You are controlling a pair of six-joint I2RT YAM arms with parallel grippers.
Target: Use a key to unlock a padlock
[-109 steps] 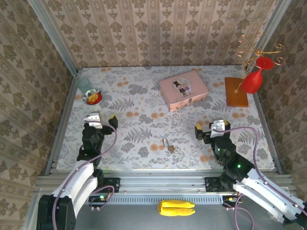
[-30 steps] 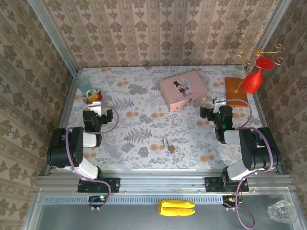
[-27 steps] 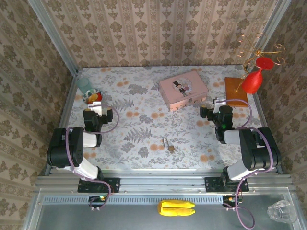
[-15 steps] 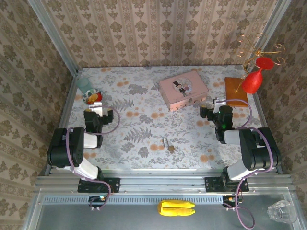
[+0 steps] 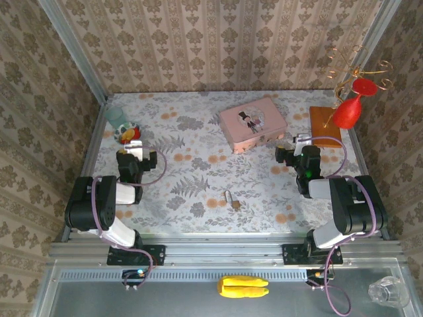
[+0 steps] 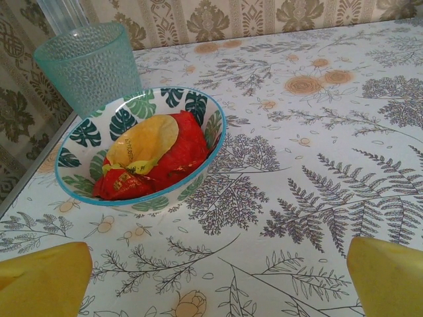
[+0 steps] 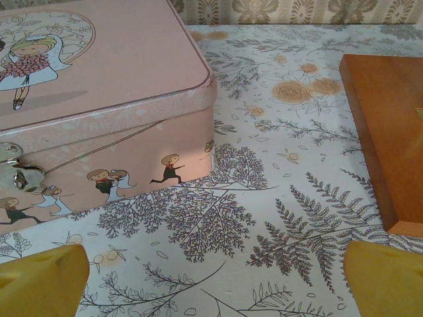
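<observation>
One padlock and one pink tin; left gripper, right gripper both released.

Overhead, from high above and behind the arm bases: looks steeply down over the whole table. Left wrist: low and close, faces the bowl at the far-left corner. Right wrist: equally low, faces the pink tin. Overlaps overhead at both spots.
</observation>
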